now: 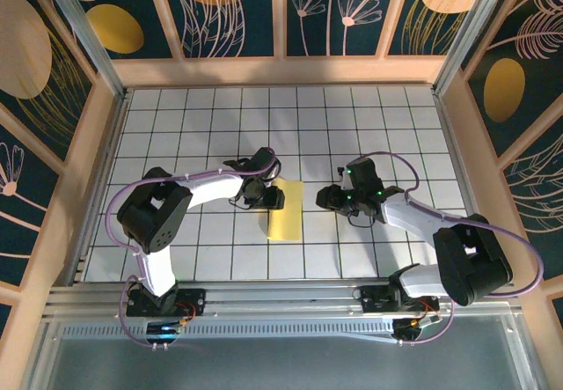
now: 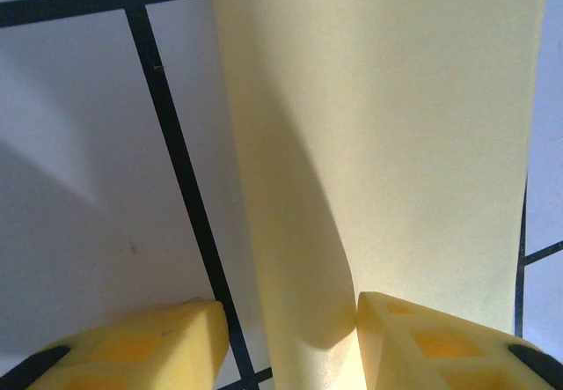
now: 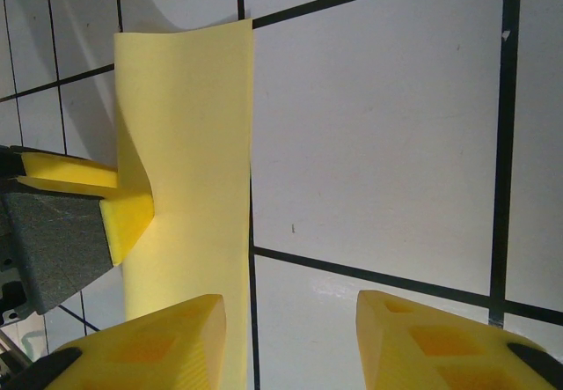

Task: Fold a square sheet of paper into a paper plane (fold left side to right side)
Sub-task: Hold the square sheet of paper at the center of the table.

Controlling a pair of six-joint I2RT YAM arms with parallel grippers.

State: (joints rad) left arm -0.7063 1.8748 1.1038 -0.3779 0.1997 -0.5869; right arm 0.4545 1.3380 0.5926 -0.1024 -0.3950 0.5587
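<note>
The square sheet of paper (image 1: 286, 218) lies on the white grid tiles as a narrow yellow strip, its left side folded over to the right. Its left edge bulges in a soft, rounded fold (image 2: 299, 258). My left gripper (image 1: 274, 198) is open and straddles that fold. One of its fingers (image 2: 440, 342) rests on the paper's top layer. The other finger (image 2: 132, 346) sits on bare tile, a small gap away from the paper. My right gripper (image 1: 325, 198) is open just right of the paper (image 3: 189, 126). Its left finger (image 3: 149, 346) is clear of the paper's right edge.
Wooden side walls (image 1: 88, 161) and a back wall (image 1: 281, 69) with dark patterned panels enclose the tiled table (image 1: 211, 126). A metal rail (image 1: 281, 298) carrying both arm bases runs along the near edge. Bare tiles lie behind and to both sides of the paper.
</note>
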